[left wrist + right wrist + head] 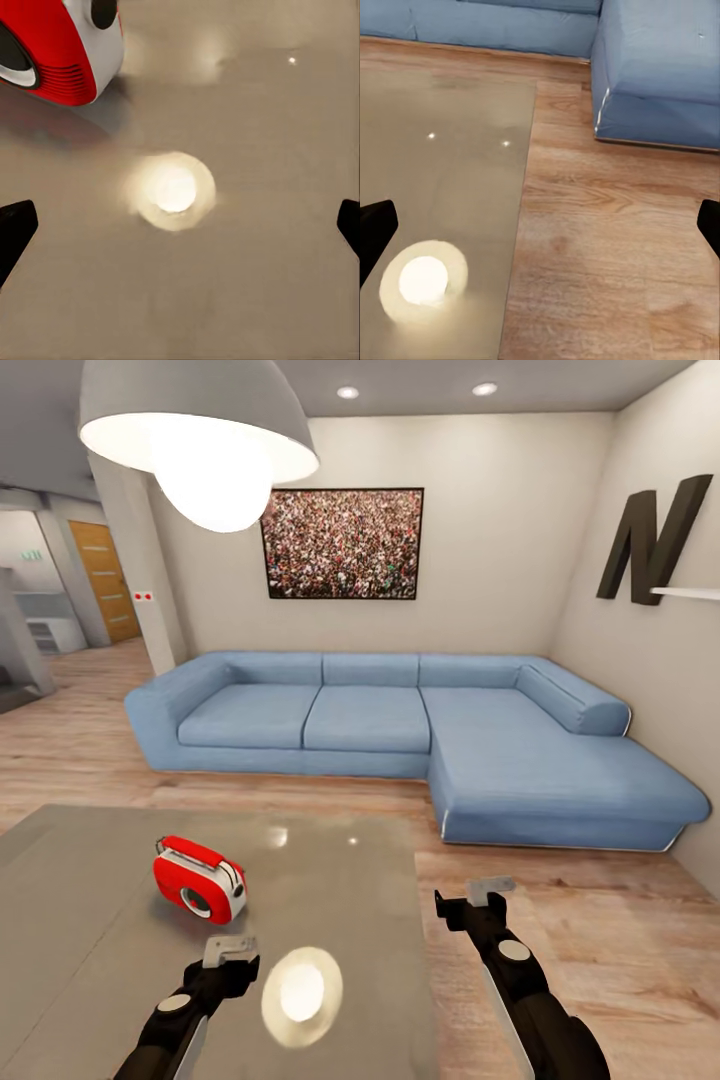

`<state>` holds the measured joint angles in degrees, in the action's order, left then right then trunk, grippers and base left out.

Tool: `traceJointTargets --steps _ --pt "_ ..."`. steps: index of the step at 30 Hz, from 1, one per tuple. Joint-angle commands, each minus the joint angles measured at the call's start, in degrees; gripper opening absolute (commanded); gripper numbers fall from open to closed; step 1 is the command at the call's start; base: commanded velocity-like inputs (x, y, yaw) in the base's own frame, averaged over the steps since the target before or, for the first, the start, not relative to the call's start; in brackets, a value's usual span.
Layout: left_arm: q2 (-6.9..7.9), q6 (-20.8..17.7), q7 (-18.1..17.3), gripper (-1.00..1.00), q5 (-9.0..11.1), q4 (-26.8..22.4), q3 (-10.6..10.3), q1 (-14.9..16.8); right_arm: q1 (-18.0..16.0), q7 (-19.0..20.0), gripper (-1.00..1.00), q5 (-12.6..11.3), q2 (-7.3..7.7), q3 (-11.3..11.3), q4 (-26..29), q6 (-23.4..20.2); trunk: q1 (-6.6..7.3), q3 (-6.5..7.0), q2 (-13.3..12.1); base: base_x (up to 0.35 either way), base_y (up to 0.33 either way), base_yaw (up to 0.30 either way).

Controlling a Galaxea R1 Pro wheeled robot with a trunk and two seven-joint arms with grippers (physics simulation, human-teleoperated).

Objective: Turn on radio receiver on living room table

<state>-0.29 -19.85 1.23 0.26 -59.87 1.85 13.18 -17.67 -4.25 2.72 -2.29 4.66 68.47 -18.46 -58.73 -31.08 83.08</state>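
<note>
**Radio sits on the grey counter, both hands spread and holding nothing**

The radio receiver (199, 879) rests on the glossy grey counter (340, 880), on the left part of its top, tilted so its round dial faces toward the robot and to the left. Its body is red with white trim; a red handle arches over the top. In the left wrist view the radio (60, 49) appears at the frame's corner, red shell and white band visible, with a dark round part on its face.

The left hand (230, 952) hovers over the counter just in front of the radio, apart from it. Its fingertips (15, 229) stand wide at the two edges of the wrist view, jaws spread, nothing between them but the counter's surface and a bright lamp reflection (172, 189).

The right hand (489, 892) hangs past the counter's right edge, over the wood plank floor (600, 930). Its fingers (375, 225) are likewise spread wide and grip nothing; below them lie the counter edge and floor.

Beyond the counter stands a blue L-shaped sofa (400, 720) against the beige wall, under a framed crowd picture (342, 543). A big white pendant lamp (200, 440) hangs at the upper left.
</note>
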Motion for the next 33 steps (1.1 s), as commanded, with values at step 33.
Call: traceJointTargets --steps 33 --pt "0.20 -37.65 0.33 1.00 0.10 -10.17 0.18 37.57 -27.21 -0.38 1.00 5.32 -0.61 -0.14 23.69 -31.06 0.00 0.00 0.00 0.023 0.000 0.000"
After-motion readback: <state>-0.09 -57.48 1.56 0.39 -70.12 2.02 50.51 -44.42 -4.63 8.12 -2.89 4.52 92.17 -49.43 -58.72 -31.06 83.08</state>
